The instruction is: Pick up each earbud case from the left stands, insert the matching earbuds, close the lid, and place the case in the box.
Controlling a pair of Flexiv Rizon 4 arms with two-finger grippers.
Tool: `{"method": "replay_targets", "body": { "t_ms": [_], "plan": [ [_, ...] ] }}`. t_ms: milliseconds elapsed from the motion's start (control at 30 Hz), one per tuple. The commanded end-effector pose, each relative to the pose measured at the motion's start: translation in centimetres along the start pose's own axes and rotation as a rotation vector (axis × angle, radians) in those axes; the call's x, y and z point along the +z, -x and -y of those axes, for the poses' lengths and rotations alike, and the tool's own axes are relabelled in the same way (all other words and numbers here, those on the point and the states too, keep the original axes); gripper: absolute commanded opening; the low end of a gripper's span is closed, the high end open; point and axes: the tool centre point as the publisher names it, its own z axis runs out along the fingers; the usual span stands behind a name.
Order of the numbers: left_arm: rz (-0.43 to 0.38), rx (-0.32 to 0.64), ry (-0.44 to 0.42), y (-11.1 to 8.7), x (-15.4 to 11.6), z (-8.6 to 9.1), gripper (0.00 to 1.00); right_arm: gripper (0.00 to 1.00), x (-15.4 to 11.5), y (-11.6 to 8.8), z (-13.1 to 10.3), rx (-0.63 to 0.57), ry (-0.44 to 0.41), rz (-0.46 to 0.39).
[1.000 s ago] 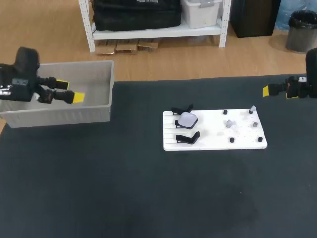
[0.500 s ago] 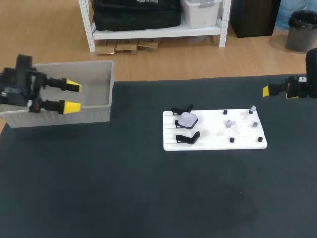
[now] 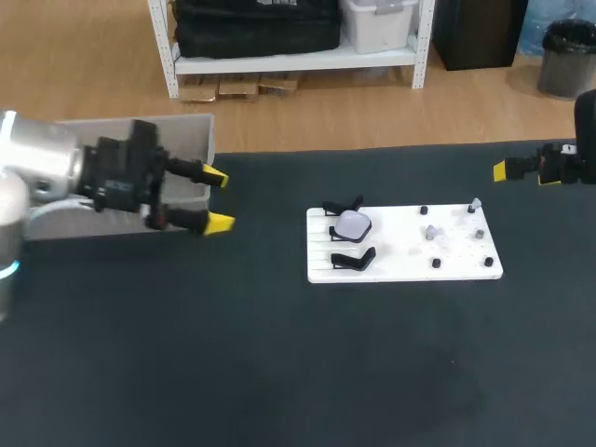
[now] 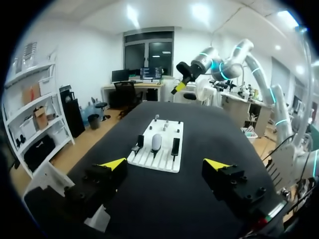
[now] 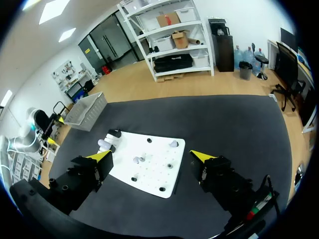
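At the far left stands the grey box (image 3: 177, 140), its inside mostly hidden by my left arm. Just in front of its right wall hovers the left gripper (image 3: 218, 199), fingers spread wide with nothing between them. It points toward the white board (image 3: 400, 265) mid-bench.

On the board's left end one pale earbud case (image 3: 352, 223) sits on a black stand (the stands (image 3: 354, 259) on either side of it look empty). Small earbuds (image 3: 431, 232) lie among the pegs further right. The right gripper (image 5: 152, 155) hangs well apart, past the board's right end, equally wide open and empty.

I judge the step in hand to be the reach for this case. Next, the left gripper must travel to the stand, straddle the case squarely, close, and lift it clear.
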Motion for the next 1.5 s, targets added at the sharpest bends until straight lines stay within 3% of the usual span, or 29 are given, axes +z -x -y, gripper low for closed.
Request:
{"method": "replay_targets", "body": {
  "t_ms": [33,633,700,1200,1500],
  "plan": [
    [-0.035,-0.016,0.067,-0.7,4.4,-0.3,1.00,1.00,0.1,0.0,0.1,-0.001,0.001,0.000],
    [-0.035,-0.016,0.067,-0.7,4.4,-0.3,1.00,1.00,0.1,0.0,0.1,-0.001,0.001,0.000],
    [0.004,0.004,0.047,-1.0,5.9,-0.2,1.00,1.00,0.1,0.0,0.1,-0.001,0.001,0.000],
    [-0.063,0.029,0.013,-1.8,12.4,-1.9,1.00,1.00,0.1,0.0,0.1,-0.001,0.001,0.000],
    [-0.010,0.032,-0.053,-2.0,15.9,-2.4,1.00,1.00,0.1,0.0,0.1,-0.001,0.001,0.000]
  ]
}}
